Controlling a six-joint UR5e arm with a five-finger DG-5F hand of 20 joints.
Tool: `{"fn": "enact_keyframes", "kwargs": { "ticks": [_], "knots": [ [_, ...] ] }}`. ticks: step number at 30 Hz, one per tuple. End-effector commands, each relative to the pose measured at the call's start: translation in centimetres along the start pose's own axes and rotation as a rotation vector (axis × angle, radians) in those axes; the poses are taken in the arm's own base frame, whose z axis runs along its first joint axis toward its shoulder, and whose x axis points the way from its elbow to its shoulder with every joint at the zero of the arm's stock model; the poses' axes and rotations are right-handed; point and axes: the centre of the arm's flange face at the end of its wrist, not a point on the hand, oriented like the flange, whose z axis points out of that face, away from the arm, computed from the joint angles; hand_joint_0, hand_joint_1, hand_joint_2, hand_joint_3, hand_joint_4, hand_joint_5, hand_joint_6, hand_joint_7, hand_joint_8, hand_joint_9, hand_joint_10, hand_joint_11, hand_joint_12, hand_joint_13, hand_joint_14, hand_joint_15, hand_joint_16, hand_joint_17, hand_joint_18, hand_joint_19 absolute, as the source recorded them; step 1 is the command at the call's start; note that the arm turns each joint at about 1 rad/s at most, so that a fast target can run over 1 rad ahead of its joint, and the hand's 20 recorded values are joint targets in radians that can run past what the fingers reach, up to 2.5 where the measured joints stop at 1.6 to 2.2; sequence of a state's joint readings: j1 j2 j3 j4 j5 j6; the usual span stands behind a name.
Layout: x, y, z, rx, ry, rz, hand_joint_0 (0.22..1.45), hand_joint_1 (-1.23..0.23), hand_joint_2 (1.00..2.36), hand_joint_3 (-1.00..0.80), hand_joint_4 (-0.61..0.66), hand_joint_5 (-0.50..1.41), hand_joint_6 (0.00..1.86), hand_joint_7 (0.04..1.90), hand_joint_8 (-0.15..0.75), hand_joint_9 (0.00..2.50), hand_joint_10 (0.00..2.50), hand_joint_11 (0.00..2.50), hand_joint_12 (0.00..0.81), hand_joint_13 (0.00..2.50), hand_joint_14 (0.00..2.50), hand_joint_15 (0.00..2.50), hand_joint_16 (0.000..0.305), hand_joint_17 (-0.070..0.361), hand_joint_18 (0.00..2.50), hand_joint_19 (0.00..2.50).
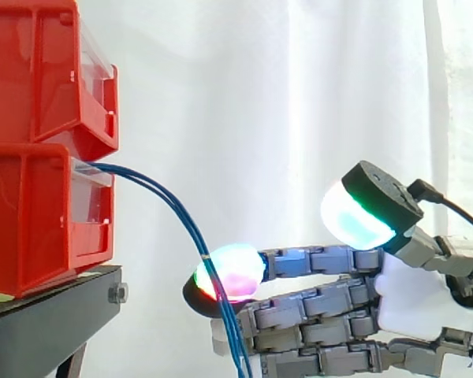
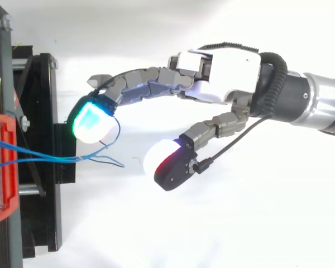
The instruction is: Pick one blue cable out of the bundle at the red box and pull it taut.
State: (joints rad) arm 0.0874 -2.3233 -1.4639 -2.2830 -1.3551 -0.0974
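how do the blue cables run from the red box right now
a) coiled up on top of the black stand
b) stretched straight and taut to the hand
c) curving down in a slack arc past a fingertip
c: in the side view the blue cables leave the lower red bin, arc downward and pass a glowing fingertip of the hand, so they sag and are not pulled straight.
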Motion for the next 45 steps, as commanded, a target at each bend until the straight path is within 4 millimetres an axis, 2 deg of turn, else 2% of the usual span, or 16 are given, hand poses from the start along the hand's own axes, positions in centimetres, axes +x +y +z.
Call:
{"fn": "enact_keyframes", "kwargs": {
  "ticks": [1, 3, 5, 8, 14, 19, 42, 45],
  "knots": [
    [0.2, -1.0, 0.0, 0.008, 0.003, 0.001, 0.49, -0.72, 1.00, -0.50, 0.34, -0.18, 0.50, 0.70, 0.328, 0.48, 0.00, 0.06, 0.367, 0.17, 0.00, 0.04, 0.053, 0.119, 0.00, 0.00],
    [0.2, -0.9, 0.3, 0.001, 0.004, 0.007, 0.50, -0.71, 1.00, -0.50, 0.34, -0.18, 0.50, 0.69, 0.325, 0.48, 0.00, 0.06, 0.364, 0.17, 0.00, 0.05, 0.052, 0.118, 0.00, 0.00],
    [0.3, -2.0, 0.5, 0.011, 0.005, 0.011, 0.50, -0.72, 1.00, -0.50, 0.34, -0.18, 0.50, 0.69, 0.324, 0.48, 0.00, 0.07, 0.363, 0.17, 0.00, 0.05, 0.052, 0.118, 0.00, 0.01],
    [0.7, -2.0, 1.4, 0.002, 0.026, 0.036, 0.50, -0.71, 1.00, -0.50, 0.34, -0.18, 0.50, 0.69, 0.323, 0.48, 0.00, 0.07, 0.362, 0.17, 0.00, 0.05, 0.052, 0.116, 0.00, 0.00],
    [0.6, -2.0, 1.4, -0.003, 0.032, 0.035, 0.51, -0.71, 1.00, -0.50, 0.34, -0.18, 0.50, 0.70, 0.322, 0.49, 0.00, 0.07, 0.361, 0.18, 0.00, 0.05, 0.051, 0.115, 0.00, 0.02],
    [0.7, -3.0, 1.2, 0.004, 0.032, 0.029, 0.52, -0.71, 1.00, -0.50, 0.35, -0.17, 0.50, 0.71, 0.324, 0.50, 0.00, 0.08, 0.357, 0.19, 0.00, 0.05, 0.051, 0.114, 0.01, 0.03],
    [1.4, -2.4, 1.9, -0.023, 0.043, 0.001, 0.53, -0.71, 1.00, -0.50, 0.36, -0.16, 0.50, 0.74, 0.322, 0.52, 0.00, 0.09, 0.355, 0.21, 0.00, 0.06, 0.050, 0.113, 0.05, 0.05],
    [1.6, -2.9, 1.7, -0.018, 0.055, -0.002, 0.53, -0.70, 1.00, -0.50, 0.36, -0.16, 0.50, 0.74, 0.322, 0.52, 0.00, 0.09, 0.355, 0.21, 0.00, 0.06, 0.050, 0.113, 0.05, 0.04]
  ]
}}
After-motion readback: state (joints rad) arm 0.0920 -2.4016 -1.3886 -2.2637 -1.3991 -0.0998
